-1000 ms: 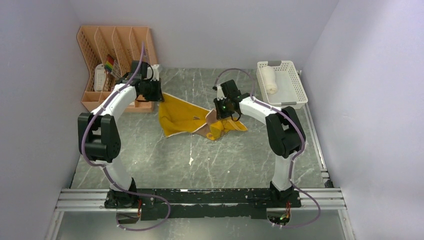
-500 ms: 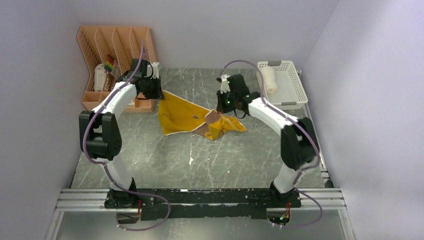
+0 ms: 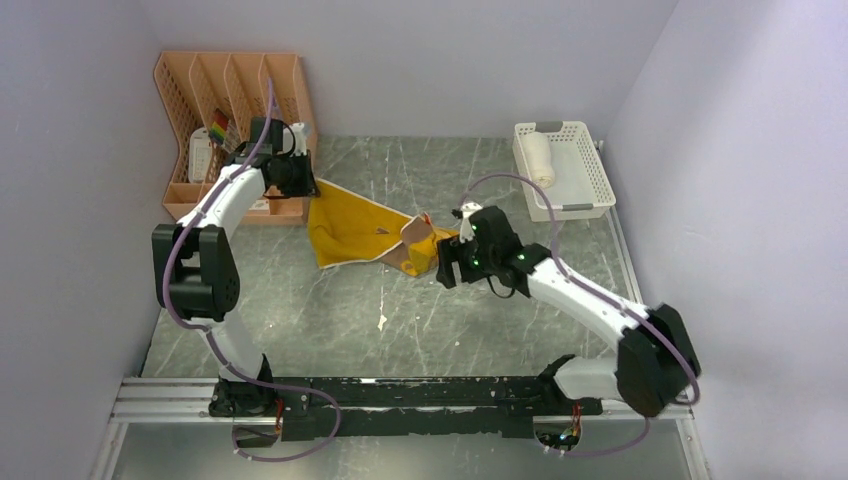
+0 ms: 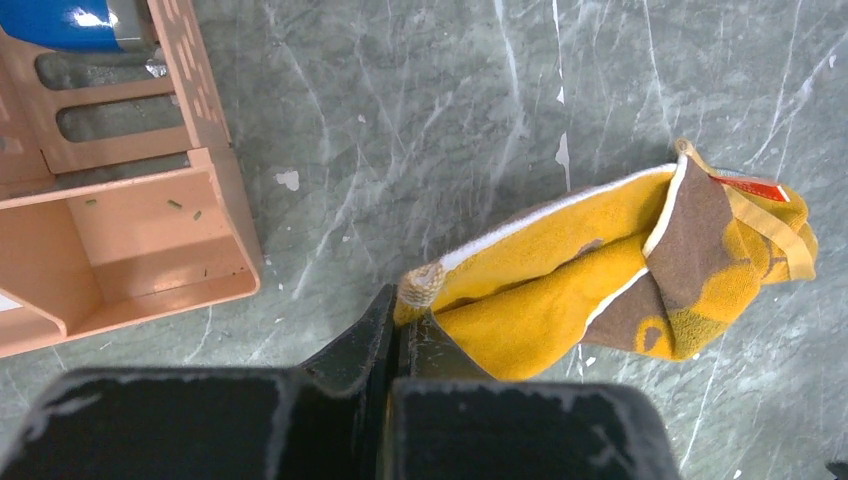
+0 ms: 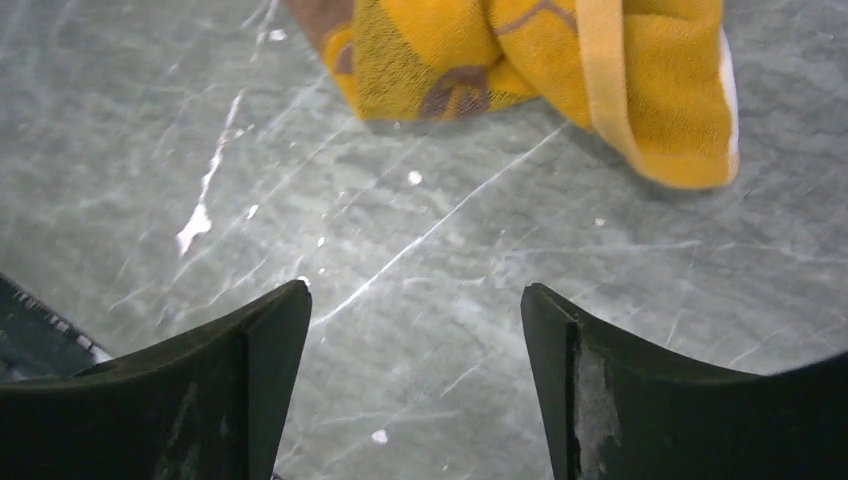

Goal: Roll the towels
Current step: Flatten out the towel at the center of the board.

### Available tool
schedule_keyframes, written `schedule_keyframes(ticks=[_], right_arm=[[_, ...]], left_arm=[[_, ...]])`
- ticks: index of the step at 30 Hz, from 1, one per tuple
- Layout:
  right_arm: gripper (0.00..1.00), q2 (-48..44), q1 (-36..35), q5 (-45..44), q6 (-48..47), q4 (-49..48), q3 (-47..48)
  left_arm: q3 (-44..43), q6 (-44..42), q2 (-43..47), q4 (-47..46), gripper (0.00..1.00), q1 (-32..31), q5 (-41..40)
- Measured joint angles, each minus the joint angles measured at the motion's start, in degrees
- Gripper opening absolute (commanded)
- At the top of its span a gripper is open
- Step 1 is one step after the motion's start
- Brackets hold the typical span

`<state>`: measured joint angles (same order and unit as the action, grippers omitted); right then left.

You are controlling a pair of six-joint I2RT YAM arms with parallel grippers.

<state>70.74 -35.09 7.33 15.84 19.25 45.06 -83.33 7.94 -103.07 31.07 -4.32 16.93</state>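
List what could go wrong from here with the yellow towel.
1. The left gripper pinches only the very corner of the yellow towel, so a tug could slip it free.
2. The right gripper is open and off the cloth, so pulling may drag the whole towel instead of spreading it.
3. The end near the right gripper lies bunched, with its brown side showing. Rolling it like that would likely give a lumpy roll.

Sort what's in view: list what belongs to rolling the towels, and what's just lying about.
Belongs to the job:
yellow towel, its corner pinched by the left gripper
right gripper, open, near the towel
white roll, apparently a rolled towel

Just lying about:
basket holding that roll
orange desk organiser
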Motion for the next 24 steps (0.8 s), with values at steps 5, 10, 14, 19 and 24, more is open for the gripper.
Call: schedule_keyframes(ticks=[5, 10, 14, 19, 24], right_arm=[[0.80, 14.8, 0.1, -2.0, -0.9, -1.3, 9.7], [0.77, 29.0, 0.1, -2.7, -2.8, -4.2, 20.6], [0.65, 36.0, 0.1, -2.6, -3.3, -4.0, 23.2], [0.33, 36.9, -0.3, -3.4, -3.7, -3.4, 22.4], [0.00, 36.7, -0.5, -4.4, -3.8, -3.1, 21.6]], left_arm=[[1.4, 0.3, 0.3, -1.2, 0.07, 0.0, 1.0], [2.5, 0.2, 1.6, -1.3, 0.07, 0.0, 1.2], [3.1, -0.2, 2.4, -1.3, 0.07, 0.0, 0.8], [3.5, -0.7, 2.6, -1.3, 0.07, 0.0, 0.6], [3.5, -1.1, 2.6, -1.2, 0.07, 0.0, 0.6]])
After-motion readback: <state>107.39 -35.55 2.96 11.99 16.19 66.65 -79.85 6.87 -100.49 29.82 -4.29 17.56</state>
